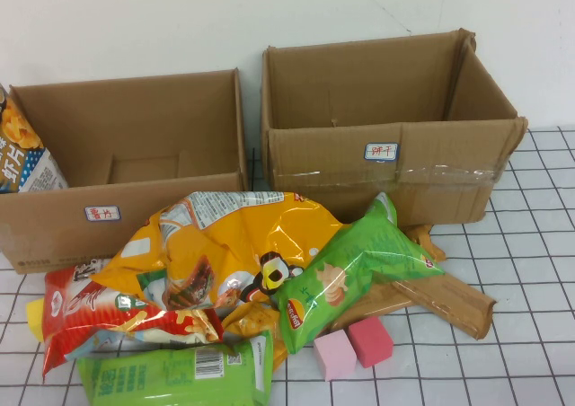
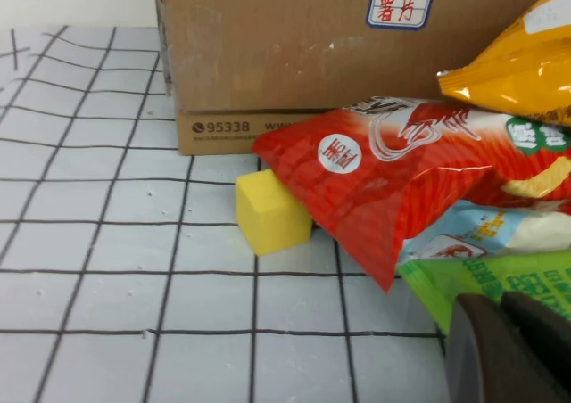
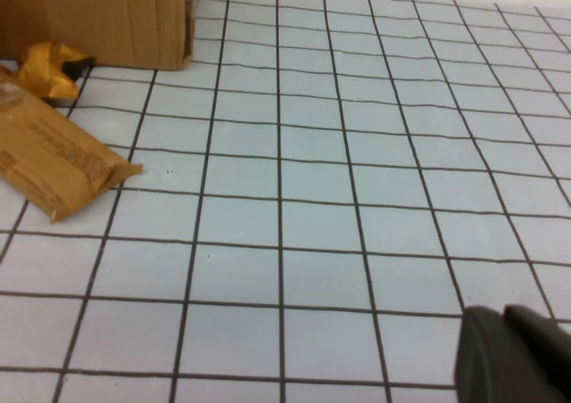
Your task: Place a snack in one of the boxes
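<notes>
Two open cardboard boxes stand at the back, the left box (image 1: 126,154) and the right box (image 1: 386,119). In front lies a pile of snacks: a yellow bag (image 1: 225,235), a green chips bag (image 1: 350,267), a red bag (image 1: 99,312), a second green bag (image 1: 180,375) and a brown packet (image 1: 440,298). Neither arm shows in the high view. My left gripper (image 2: 500,307) is shut and empty, beside the green bag (image 2: 500,274) and the red bag (image 2: 401,180). My right gripper (image 3: 502,318) is shut and empty over bare table, well away from the brown packet (image 3: 53,158).
Two pink cubes (image 1: 355,348) lie at the front of the pile. A yellow cube (image 2: 270,211) sits by the red bag, before the left box (image 2: 294,55). Another snack bag (image 1: 22,145) stands in that box's left end. The table (image 3: 357,180) has a black grid.
</notes>
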Robot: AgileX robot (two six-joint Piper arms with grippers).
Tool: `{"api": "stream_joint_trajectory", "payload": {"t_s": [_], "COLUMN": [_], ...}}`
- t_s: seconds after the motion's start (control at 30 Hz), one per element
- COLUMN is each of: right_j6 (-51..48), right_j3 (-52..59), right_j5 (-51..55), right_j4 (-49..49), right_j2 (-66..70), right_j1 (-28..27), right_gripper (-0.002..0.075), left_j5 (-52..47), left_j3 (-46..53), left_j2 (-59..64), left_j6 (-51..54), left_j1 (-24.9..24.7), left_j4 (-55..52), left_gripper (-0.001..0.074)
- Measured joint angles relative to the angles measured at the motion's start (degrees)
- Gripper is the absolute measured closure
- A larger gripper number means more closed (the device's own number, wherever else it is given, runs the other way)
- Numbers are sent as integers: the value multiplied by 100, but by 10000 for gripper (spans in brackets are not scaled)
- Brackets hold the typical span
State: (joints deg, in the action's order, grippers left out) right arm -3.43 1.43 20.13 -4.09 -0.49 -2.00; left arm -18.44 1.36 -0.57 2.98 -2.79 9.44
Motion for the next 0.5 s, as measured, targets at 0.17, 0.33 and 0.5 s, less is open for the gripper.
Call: {"api": "stream_joint_trajectory", "payload": {"t_s": [0.17, 0.33, 0.5], "right_j6": [0, 199, 949], "right_j3": [0, 0, 19], "right_j5": [0, 0, 80], "right_j4": [189, 1107, 3667], "right_j2": [0, 0, 0], "right_j1": [0, 0, 0], "right_gripper": [727, 727, 727], "left_j5": [0, 63, 460], "left_j3": [0, 11, 11], "left_j2": [0, 0, 0], "left_j6": [0, -121, -427], "left_j1": [0, 0, 0], "left_j4": [436, 1925, 4990], "left_gripper": [736, 736, 736]}}
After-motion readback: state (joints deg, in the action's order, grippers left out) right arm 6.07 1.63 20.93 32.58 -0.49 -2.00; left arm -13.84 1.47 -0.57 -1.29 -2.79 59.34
